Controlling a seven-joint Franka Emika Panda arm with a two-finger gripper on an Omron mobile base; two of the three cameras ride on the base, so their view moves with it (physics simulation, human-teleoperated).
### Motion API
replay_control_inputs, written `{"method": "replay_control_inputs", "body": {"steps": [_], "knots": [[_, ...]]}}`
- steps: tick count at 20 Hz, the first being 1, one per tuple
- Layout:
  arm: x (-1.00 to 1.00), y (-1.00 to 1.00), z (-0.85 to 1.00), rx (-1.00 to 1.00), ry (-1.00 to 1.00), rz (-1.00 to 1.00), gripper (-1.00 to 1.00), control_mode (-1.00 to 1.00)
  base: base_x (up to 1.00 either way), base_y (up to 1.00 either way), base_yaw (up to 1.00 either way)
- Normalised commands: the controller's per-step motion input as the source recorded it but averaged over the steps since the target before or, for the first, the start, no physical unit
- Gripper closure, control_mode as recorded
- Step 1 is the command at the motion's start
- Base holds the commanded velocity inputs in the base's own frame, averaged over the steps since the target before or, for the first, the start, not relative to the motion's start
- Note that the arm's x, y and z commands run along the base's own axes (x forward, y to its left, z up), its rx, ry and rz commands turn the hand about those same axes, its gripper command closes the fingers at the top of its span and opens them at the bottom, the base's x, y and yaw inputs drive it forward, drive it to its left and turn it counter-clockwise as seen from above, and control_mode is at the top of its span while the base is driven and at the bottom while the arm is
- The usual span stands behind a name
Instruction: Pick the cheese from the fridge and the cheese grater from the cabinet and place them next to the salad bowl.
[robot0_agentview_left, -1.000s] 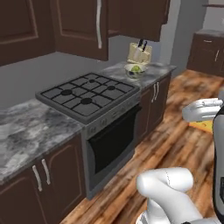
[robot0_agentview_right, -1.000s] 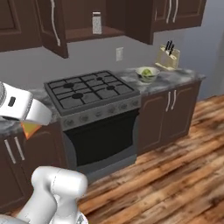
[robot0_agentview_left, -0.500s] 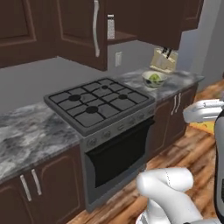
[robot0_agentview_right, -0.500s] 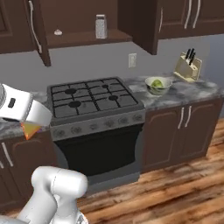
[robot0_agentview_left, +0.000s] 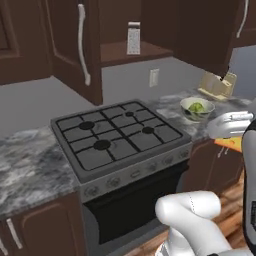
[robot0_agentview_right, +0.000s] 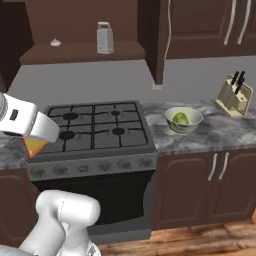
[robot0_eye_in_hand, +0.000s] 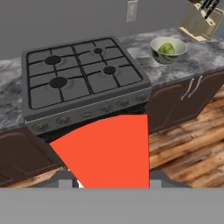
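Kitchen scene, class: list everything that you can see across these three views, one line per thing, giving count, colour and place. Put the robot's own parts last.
Small grey metal box grater: one, grey, upright on the open cabinet shelf above the stove.
Dark brown wooden wall cabinets: several, the one above the stove open, over the counter.
Gas stove: one, dark grey, four burners, between counter stretches.
Round cream-white salad bowl: one, holds green lettuce, on the counter right of the stove.
Wooden knife block: one, tan with dark handles, right of the bowl.
Grey marble counter: both sides of the stove.
Wall outlet: one, white, behind the stove.
Yellow-orange cheese wedge: one, reddish edge, in the tool.
Tool: one, white arm, shut on the cheese.
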Motion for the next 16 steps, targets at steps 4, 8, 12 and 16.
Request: {"method": "replay_control_inputs", "body": {"steps": [4,8,12,16], "knots": [[0.0,0.0,0.0,0.0,0.0,0.0,1.0,1.0,0.38,-0.79,0.2],[0.0,0.0,0.0,0.0,0.0,0.0,1.0,1.0,0.27,-0.78,0.06],[0.0,0.0,0.0,0.0,0.0,0.0,1.0,1.0,0.35,-0.95,0.06],[0.0,0.0,0.0,0.0,0.0,0.0,1.0,1.0,0.22,-0.91,0.08]]}}
